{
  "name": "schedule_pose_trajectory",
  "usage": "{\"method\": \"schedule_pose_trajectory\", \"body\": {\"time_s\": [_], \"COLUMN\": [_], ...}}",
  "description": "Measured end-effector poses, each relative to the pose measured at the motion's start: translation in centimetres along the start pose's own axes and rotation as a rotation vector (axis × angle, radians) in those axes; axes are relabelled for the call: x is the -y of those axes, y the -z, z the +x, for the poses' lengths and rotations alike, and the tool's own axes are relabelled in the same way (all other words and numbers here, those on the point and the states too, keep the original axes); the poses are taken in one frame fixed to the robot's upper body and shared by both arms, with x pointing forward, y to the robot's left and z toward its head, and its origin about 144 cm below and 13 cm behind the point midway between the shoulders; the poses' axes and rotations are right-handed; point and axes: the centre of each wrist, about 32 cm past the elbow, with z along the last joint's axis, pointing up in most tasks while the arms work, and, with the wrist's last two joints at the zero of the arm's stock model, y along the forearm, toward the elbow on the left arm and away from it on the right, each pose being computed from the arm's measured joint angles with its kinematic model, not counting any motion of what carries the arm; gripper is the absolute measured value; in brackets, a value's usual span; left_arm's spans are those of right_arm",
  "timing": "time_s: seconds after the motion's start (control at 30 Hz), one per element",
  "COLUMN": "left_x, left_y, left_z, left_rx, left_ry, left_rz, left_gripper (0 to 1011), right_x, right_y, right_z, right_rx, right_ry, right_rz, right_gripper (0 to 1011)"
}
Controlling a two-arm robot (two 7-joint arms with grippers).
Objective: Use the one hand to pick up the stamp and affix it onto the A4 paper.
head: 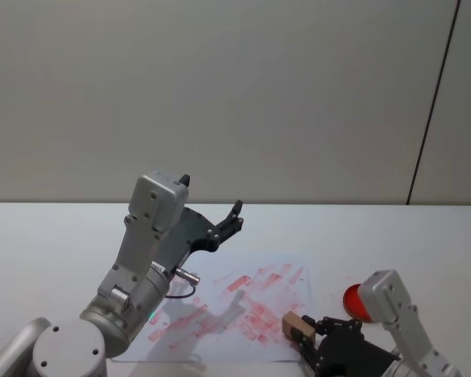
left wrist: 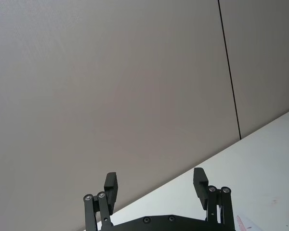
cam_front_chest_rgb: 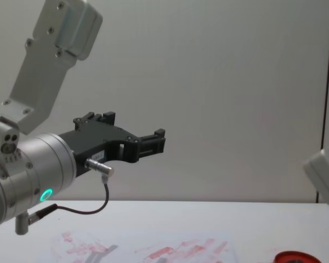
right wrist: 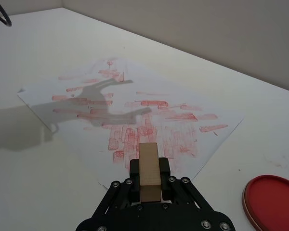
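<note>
Now right hand grips stamp above A4 paper.

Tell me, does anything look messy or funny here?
Yes: the A4 paper is smudged all over with smeared red stamp marks. The right gripper holds the stamp near it; the left gripper hangs open, raised above the table.

The left arm is silver-grey with a green ring light, thin dark cable and black, screw-studded left gripper.
</note>
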Motion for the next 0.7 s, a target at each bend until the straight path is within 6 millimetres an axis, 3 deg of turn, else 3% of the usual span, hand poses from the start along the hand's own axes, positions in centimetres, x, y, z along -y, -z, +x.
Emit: {"method": "schedule_pose_trajectory", "body": {"time_s": [0.7], "left_x": [0.00], "left_y": [0.00], "left_z": [0.00], "left_rx": [0.000], "left_ry": [0.000], "left_rz": [0.000], "left_gripper": [1002], "right_x": [0.11], "right_y": [0.52], "right_z": [-0.12], "right_rx": [0.027], "right_ry": [-0.016], "right_rz": [-0.042], "right_gripper": [216]}}
